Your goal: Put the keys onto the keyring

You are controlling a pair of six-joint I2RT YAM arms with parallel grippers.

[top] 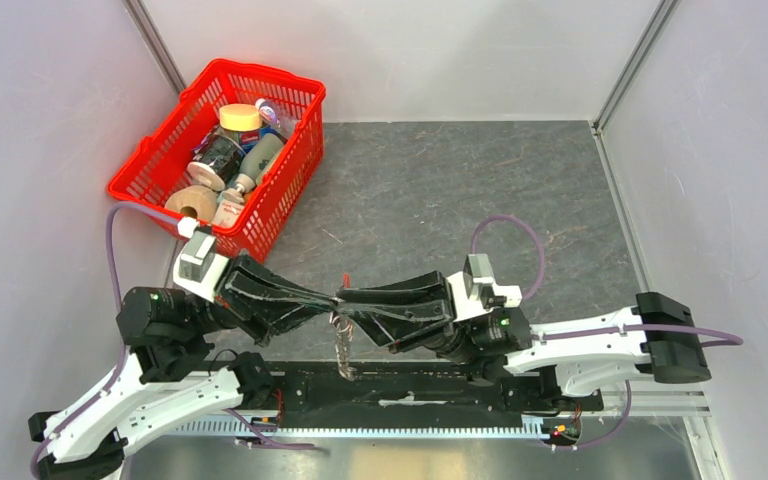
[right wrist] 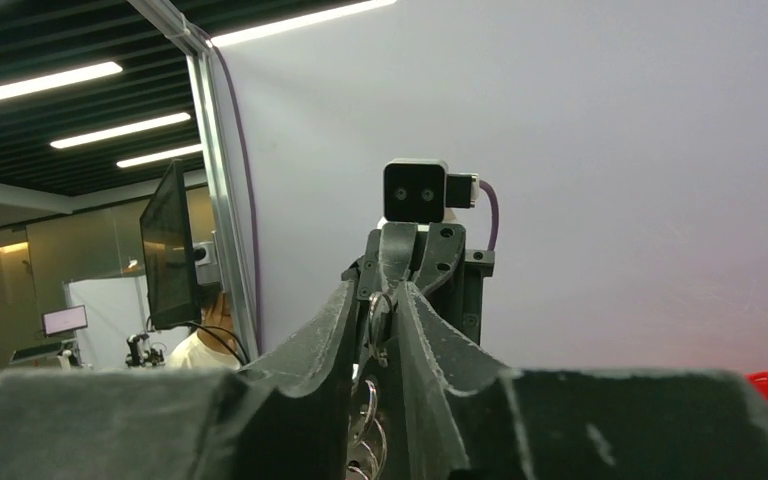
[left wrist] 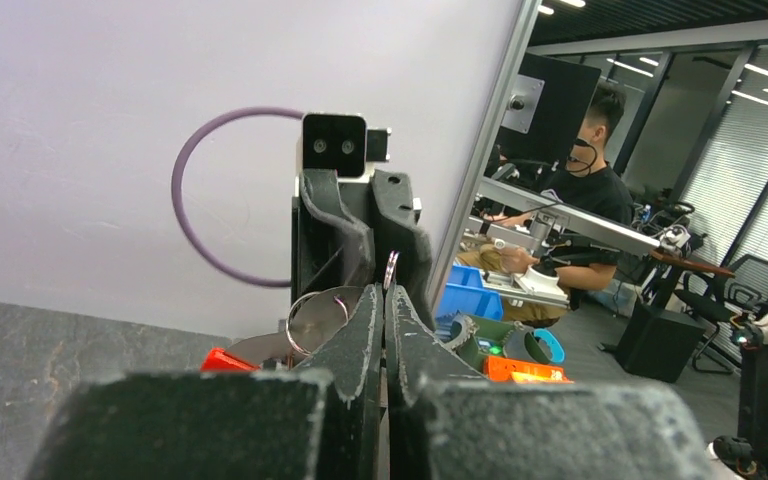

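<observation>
My left gripper (top: 330, 300) and right gripper (top: 350, 301) meet tip to tip above the table's near middle. The keyring (top: 343, 352) hangs from that point as a string of silvery rings. In the left wrist view my left gripper (left wrist: 384, 292) is shut on a thin ring (left wrist: 391, 270) seen edge-on, with another ring (left wrist: 310, 320) and the red tag (left wrist: 222, 359) to its left. In the right wrist view my right gripper (right wrist: 376, 300) is slightly open around a ring (right wrist: 378, 315), with more rings (right wrist: 368, 420) hanging below. I cannot make out the keys.
A red basket (top: 150, 165) full of bottles and tape rolls stands at the back left. Grey walls close in the left, back and right. A black strip (top: 410, 385) lies along the near edge between the arm bases.
</observation>
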